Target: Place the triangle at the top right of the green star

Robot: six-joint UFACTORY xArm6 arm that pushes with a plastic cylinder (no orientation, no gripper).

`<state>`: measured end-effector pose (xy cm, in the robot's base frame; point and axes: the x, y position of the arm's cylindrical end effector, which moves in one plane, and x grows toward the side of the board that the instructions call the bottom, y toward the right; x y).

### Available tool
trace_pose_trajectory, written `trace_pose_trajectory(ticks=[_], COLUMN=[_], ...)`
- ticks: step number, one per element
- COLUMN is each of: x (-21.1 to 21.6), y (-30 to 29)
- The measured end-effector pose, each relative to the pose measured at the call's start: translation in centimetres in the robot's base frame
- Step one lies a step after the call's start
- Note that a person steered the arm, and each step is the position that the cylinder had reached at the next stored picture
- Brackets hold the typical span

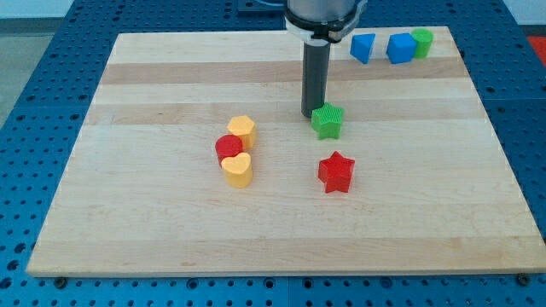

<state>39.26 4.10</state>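
Observation:
The green star (328,122) lies just right of the board's middle. The blue triangle (363,47) lies near the board's top edge, up and to the right of the star and well apart from it. My tip (311,116) stands at the star's upper left edge, touching it or nearly so. The rod rises straight up from there to the arm at the view's top.
A blue cube (399,48) and a green block (421,43) sit side by side right of the triangle. A red star (336,172) lies below the green star. A yellow hexagon (242,130), a red round block (228,147) and a yellow heart (238,170) cluster left of centre on the wooden board (128,213).

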Motion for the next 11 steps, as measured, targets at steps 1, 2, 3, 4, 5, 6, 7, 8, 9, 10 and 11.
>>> trace_pose_trajectory(ticks=[1, 2, 3, 4, 5, 6, 7, 8, 9, 10, 11], x=[0.4, 0.4, -2.5, -7.6, -14.3, -20.0, -20.1, -20.0, -20.1, -20.1, -20.1], y=[0.0, -0.1, -1.3, -3.4, -3.7, -2.7, 1.2, 6.4, 6.4, 7.1, 7.1])
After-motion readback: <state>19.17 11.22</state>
